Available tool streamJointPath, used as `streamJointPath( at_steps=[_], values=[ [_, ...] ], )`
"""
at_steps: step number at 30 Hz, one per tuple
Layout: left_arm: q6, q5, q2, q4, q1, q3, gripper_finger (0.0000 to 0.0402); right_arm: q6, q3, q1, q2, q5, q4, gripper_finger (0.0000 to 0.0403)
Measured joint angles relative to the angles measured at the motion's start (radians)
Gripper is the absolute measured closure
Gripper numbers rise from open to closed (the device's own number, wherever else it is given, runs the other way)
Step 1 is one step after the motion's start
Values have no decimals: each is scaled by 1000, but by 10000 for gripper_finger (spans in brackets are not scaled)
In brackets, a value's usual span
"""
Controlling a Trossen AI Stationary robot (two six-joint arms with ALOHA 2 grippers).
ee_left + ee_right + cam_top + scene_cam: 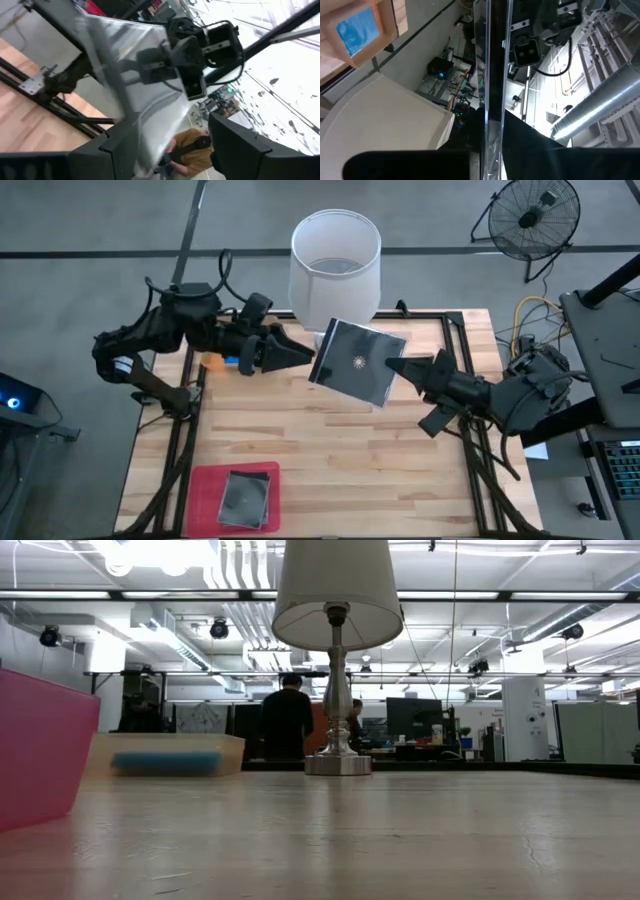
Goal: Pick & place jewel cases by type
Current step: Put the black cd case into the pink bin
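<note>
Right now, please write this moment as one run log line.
right claw: shut on grey case, mid-air | left claw: open at its edge | pink tray: two grey cases inside

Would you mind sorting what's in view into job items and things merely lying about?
Job: dark jewel case held aloft in the right gripper; left gripper open beside it; dark cases in the pink tray; blue case in the orange tray.
Lying about: lamp; fan.

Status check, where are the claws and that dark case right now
Right claw shut on dark jewel case, mid-air over table. Left claw open at its other edge. Lamp close behind.
</note>
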Motion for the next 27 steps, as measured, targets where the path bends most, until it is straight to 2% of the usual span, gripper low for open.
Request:
streamJointPath(
  at_steps=[9, 14, 27],
  values=[
    [2, -14, -16, -40, 32, -17, 188, -1, 7, 11, -16, -3, 2, 375],
    [-42, -14, -12, -24, 46, -75, 188, -7, 7, 11, -19, -14, 2, 375],
    [-90, 39, -11, 271, 49, -188, 188, -7, 7, 11, -19, -32, 0, 375]
  ],
)
